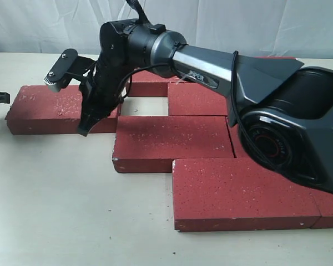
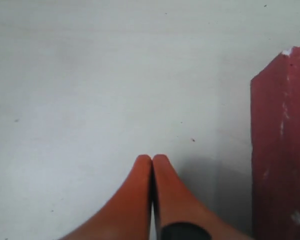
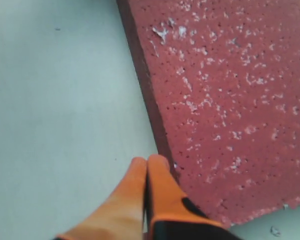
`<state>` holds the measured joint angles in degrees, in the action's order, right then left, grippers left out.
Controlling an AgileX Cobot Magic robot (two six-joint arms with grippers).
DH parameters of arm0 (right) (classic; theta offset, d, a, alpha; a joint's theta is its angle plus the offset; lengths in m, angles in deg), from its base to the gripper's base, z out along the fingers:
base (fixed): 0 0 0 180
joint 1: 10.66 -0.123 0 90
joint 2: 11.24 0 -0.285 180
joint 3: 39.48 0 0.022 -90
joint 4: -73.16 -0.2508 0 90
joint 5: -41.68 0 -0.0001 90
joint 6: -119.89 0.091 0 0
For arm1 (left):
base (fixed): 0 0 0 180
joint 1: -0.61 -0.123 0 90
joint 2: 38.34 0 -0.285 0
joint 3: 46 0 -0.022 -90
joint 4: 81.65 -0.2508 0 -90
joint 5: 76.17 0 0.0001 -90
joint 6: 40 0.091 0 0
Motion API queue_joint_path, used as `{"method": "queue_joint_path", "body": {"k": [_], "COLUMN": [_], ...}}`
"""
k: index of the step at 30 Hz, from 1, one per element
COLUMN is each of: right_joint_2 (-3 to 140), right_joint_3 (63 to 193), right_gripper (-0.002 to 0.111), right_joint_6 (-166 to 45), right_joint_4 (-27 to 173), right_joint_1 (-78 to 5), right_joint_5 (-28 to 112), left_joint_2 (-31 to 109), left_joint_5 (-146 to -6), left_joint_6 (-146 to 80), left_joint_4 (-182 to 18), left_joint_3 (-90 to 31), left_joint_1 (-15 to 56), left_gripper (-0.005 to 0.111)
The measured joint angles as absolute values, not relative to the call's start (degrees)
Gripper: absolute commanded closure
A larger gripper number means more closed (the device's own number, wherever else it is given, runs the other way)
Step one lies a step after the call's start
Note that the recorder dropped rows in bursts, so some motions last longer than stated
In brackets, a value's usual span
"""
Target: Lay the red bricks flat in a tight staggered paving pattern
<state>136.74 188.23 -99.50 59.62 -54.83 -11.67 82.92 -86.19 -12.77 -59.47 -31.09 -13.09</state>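
Pale tabletop (image 1: 55,194) holds flat red bricks (image 1: 175,141); right gripper (image 3: 148,161), tips pressed together, sits just beside one brick's edge, left of centre; left gripper (image 2: 152,159) likewise closed.

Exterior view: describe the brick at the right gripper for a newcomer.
Find the cluster of red bricks and follow it to its left end. The leftmost brick juts out alone, and only it has the right gripper at its front edge.

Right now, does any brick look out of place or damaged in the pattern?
Yes. A bare gap remains among the red bricks, just behind the middle one: the table shows through, so the paving is not tight there. One brick corner is chipped pale.
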Motion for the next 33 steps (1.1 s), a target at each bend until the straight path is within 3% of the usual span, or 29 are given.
{"method": "queue_joint_path", "body": {"k": [33], "right_joint_2": [137.43], "right_joint_3": [188.44], "right_gripper": [0.109], "right_joint_6": [-98.63], "right_joint_4": [60.29], "right_joint_1": [-54.84], "right_joint_5": [-9.35], "left_joint_2": [88.22], "left_joint_5": [-83.4], "left_joint_6": [-11.12], "left_joint_4": [-57.33], "left_joint_3": [-34.31], "left_joint_1": [-7.16], "left_gripper": [0.107]}}
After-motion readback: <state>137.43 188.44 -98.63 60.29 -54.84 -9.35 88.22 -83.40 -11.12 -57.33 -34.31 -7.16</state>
